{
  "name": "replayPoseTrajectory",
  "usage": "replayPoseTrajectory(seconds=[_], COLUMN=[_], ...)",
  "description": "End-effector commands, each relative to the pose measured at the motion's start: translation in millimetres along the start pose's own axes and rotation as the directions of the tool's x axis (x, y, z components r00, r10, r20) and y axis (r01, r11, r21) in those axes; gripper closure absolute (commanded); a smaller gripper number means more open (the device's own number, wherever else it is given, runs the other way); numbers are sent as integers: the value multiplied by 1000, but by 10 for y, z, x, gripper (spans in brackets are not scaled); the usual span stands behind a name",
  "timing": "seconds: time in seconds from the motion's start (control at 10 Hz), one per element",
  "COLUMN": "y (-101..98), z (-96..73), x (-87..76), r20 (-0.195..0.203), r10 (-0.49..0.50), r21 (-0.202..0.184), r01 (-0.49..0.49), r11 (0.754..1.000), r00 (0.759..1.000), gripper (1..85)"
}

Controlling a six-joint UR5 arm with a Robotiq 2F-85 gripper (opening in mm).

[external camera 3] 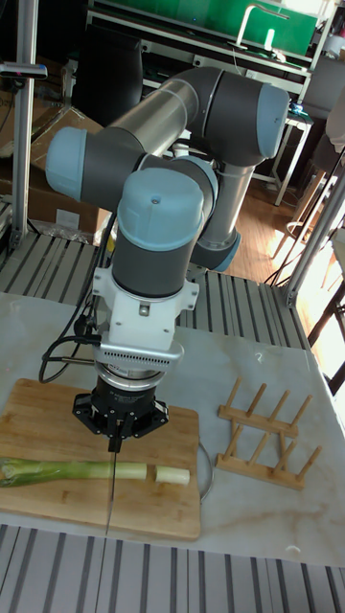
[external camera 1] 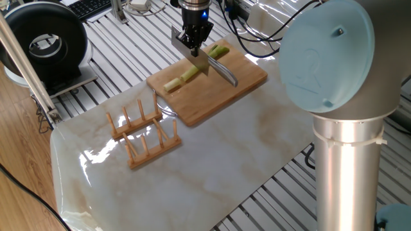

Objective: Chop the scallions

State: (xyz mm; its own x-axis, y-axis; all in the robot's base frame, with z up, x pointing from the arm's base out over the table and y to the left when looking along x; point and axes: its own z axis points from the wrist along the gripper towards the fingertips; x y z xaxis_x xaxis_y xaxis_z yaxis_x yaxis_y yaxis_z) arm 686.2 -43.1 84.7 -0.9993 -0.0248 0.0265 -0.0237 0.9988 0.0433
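Our end effector was clenched on the knife, blade edge-down directly beneath it and crossing the scallions, which lay crosswise on the cutting board for slicing.

1. The scallions are a long, thin, pale-green stalk lying flat on the wooden cutting board, running along its length.
2. In the tall fixed view one short whitish segment lies cut off at the right end, in line with the stalk and just beside it.
3. In the fixed view the stalk lies diagonally, its greener end toward the board's far corner, the pale end toward the near edge.
4. The silver knife blade crosses the stalk upright, near its whitish end.
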Motion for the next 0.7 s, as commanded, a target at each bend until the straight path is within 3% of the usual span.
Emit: replayPoseTrajectory(seconds=[0.0,0.6], y=[44,54], z=[15,57], x=[-1,-15], r20=[3,4], r10=[8,12], r21=[-12,-4], r01=[-7,-12], r11=[1000,1000], r00=[1000,1000], gripper=[847,847])
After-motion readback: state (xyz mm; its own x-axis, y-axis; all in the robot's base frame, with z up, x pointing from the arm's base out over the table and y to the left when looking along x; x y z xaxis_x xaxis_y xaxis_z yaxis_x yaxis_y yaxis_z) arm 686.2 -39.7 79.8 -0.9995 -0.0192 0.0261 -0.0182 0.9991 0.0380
